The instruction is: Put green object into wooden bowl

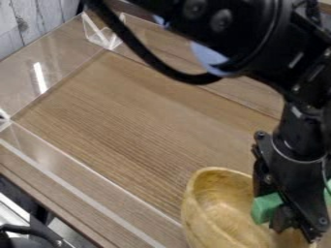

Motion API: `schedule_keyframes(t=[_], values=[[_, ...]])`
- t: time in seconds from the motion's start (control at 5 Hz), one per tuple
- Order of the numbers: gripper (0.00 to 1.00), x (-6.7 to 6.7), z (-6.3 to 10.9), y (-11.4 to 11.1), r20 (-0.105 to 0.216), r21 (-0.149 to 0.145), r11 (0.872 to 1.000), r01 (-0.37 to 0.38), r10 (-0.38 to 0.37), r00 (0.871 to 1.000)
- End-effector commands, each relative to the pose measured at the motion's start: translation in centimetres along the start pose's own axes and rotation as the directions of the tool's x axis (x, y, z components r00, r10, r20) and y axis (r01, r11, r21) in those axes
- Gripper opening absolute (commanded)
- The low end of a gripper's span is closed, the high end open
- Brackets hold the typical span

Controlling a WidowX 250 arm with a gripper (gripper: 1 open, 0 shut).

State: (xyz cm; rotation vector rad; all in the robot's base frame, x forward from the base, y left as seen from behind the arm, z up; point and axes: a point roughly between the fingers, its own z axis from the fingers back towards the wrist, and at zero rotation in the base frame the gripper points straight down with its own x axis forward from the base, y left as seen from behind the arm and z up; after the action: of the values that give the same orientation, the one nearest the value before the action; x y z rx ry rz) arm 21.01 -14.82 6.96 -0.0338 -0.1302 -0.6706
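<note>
Release step: the gripper hangs over the wooden bowl at near right, the green object between its jaws; their spread is unclear. Next, the block must fall inside the rim.

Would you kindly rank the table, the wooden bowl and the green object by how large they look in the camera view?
1. Table, filling most of the frame.
2. Wooden bowl, partly cut off by the frame edge and hidden by the arm.
3. Green object, a small block at the gripper.
</note>
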Motion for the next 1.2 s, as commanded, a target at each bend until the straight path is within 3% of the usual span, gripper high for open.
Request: schedule_keyframes(t=[0.0,0.2,0.4,0.6,1.0], values=[[1.0,0.2,1.0,0.6,0.05,0.002,0.999,-0.039,0.039,0.998],[1.0,-0.2,0.7,1.4,0.051,0.0,0.998,-0.068,0.068,0.996],[0.0,0.2,-0.4,2.0,0.063,-0.002,0.997,-0.081,0.081,0.995],[1.0,0.6,-1.4,2.5,0.065,-0.007,0.996,-0.092,0.092,0.994],[1.0,0.6,-1.3,1.3,0.071,-0.04,0.997,0.06,-0.057,0.996]])
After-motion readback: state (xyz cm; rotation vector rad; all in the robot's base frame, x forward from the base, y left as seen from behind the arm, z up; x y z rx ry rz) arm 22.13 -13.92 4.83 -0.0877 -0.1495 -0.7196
